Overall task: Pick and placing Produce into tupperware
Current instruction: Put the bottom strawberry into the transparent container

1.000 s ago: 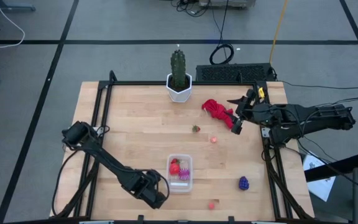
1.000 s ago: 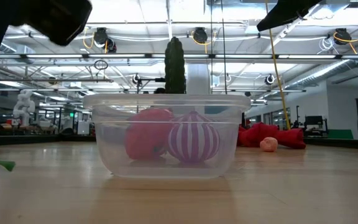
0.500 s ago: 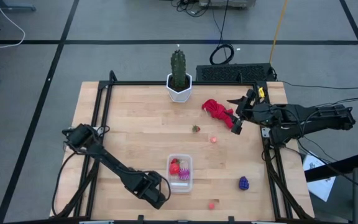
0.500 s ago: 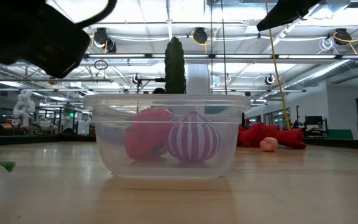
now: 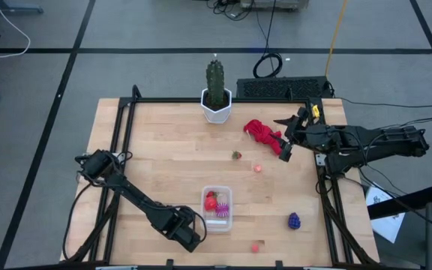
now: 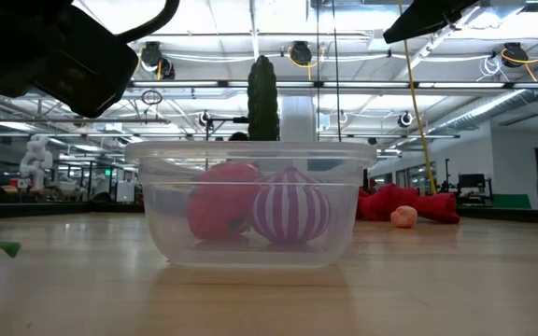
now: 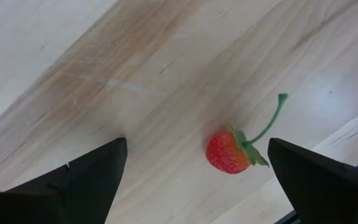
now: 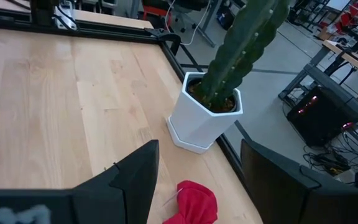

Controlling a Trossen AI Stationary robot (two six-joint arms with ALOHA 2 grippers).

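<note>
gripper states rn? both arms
Left end effector: open, empty, above a strawberry on the table.
Right end effector: partly open, empty, raised by the red cloth.

1. High view: even, bright overhead light; table (image 5: 171, 150) evenly lit, shadows soft and short.
2. Low view: ceiling lights (image 6: 299, 51) glare white, washing out the upper room; left arm (image 6: 54, 47) close to the lens, a dark blurred silhouette.
3. Container (image 6: 250, 201) sharp, with faint sheen on its wall.
4. Left wrist view: strawberry (image 7: 229, 152) in focus, soft shadow beneath; near fingers (image 7: 79, 180) blurred black.
5. Right wrist view: cactus (image 8: 244, 43) clear, foreground fingers (image 8: 129, 180) soft.
</note>
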